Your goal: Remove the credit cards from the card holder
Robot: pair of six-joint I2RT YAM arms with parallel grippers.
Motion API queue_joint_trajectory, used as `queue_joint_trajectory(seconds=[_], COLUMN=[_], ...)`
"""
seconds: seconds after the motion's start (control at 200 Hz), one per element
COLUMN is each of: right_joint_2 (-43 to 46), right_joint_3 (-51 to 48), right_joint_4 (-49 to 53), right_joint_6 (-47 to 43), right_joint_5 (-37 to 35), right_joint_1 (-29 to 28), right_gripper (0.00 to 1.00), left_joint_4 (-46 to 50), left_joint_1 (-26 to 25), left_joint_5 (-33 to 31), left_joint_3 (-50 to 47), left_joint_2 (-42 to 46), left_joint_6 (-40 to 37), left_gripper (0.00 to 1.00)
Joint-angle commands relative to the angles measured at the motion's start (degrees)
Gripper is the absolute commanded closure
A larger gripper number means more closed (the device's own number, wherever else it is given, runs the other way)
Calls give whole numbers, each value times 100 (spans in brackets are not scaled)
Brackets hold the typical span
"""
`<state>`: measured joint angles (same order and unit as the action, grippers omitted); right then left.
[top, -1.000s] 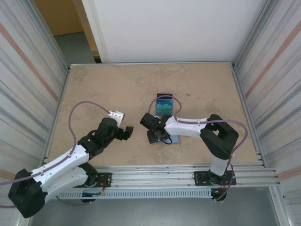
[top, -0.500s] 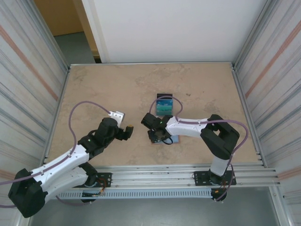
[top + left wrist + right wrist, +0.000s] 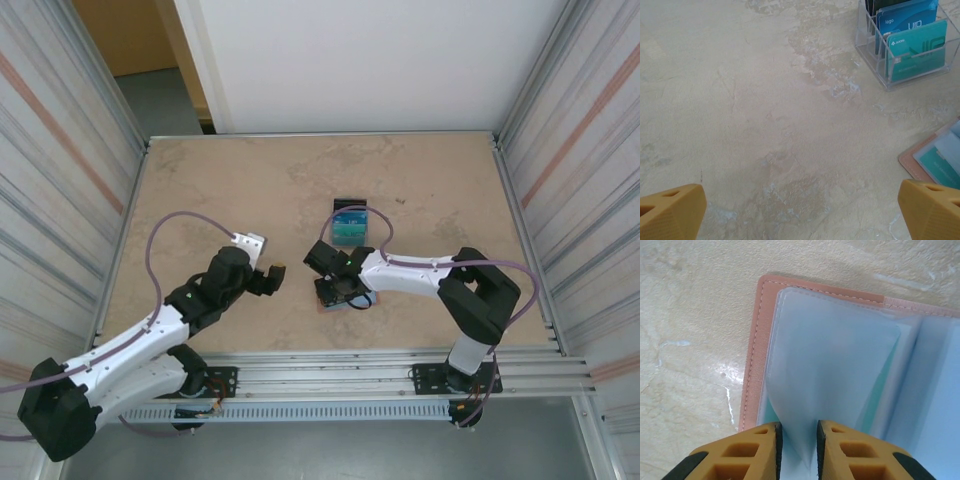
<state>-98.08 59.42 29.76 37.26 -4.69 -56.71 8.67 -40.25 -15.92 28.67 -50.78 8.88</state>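
The card holder (image 3: 751, 355) lies open on the table, with a pinkish-brown leather rim and light-blue inside panels. My right gripper (image 3: 796, 427) is closing on one light-blue panel (image 3: 830, 370), which bows up between the fingers. A teal credit card (image 3: 883, 385) shows as a sliver under that panel. In the top view the right gripper (image 3: 335, 290) covers most of the card holder (image 3: 362, 299). My left gripper (image 3: 272, 275) hovers just left of it, open and empty. In the left wrist view, the left gripper (image 3: 800, 210) has the card holder's corner (image 3: 935, 160) at the right edge.
A clear upright stand (image 3: 875, 60) holds blue and teal cards (image 3: 917, 47) behind the card holder; it also shows in the top view, the stand (image 3: 350, 222). Metal rails run along the table's near edge (image 3: 400, 365), and corrugated walls close both sides.
The right arm's elbow has swung right and nearer while its gripper stays over the card holder. The left arm has barely moved.
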Motion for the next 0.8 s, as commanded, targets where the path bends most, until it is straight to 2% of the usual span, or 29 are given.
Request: queue_joint_trajectory(seconds=[0.0, 0.155, 0.281, 0.411, 0.661, 0.797], right_joint_2=[91, 27, 62, 137, 577, 957], right_joint_3=[163, 223, 208, 224, -10, -265], right_joint_4=[525, 606, 537, 466, 119, -69], right_joint_6=[11, -16, -33, -86, -105, -104], right_joint_5=[-556, -675, -620, -488, 173, 410], right_joint_1=[-39, -38, -42, -51, -86, -53], right_gripper=[71, 71, 86, 95, 94, 93], left_joint_4=[87, 135, 152, 155, 159, 310], left_joint_1=[0, 0, 0, -22, -210, -641], left_joint_5=[42, 44, 72, 81, -27, -769], left_joint_3=[238, 312, 340, 353, 385, 479], left_joint_2=[95, 96, 99, 104, 74, -180], left_joint_6=[17, -18, -18, -21, 158, 767], left_gripper=[1, 1, 1, 1, 1, 1])
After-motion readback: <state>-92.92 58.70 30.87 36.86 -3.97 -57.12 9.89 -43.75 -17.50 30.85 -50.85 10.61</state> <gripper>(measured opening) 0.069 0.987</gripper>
